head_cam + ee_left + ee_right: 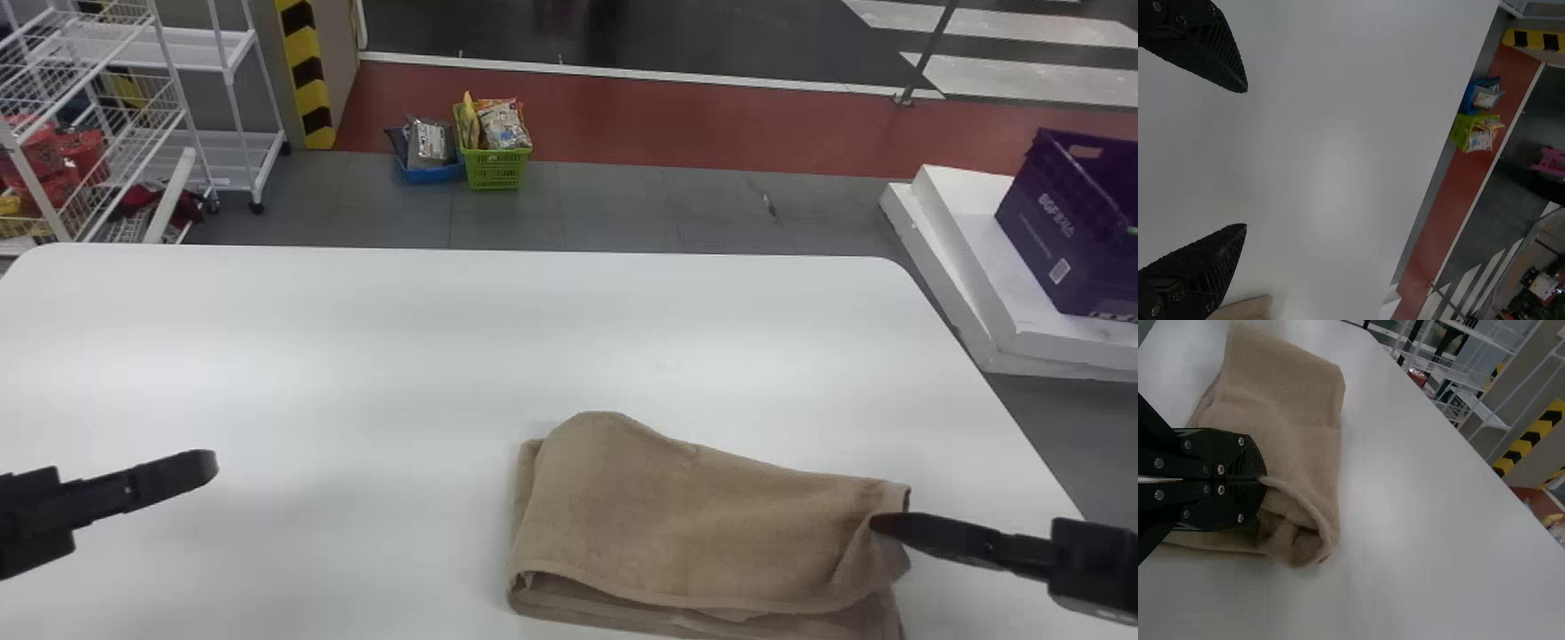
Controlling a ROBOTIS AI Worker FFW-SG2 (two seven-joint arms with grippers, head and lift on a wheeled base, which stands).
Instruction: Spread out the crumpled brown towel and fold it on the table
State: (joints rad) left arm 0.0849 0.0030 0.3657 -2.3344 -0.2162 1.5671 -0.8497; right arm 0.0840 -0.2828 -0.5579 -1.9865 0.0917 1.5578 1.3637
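towel [702, 524] lies folded, soft edge in r. hand [880, 524].

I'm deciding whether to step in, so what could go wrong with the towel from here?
The right hand is shut on the towel's edge where the cloth bunches, so a pull might set a crease.

The upper layer sits askew, with lower layers peeking out at the near side; the fold could end up lopsided.

The left hand is open, away from the towel, so with nothing bracing that side, the bundle might slide when tugged.
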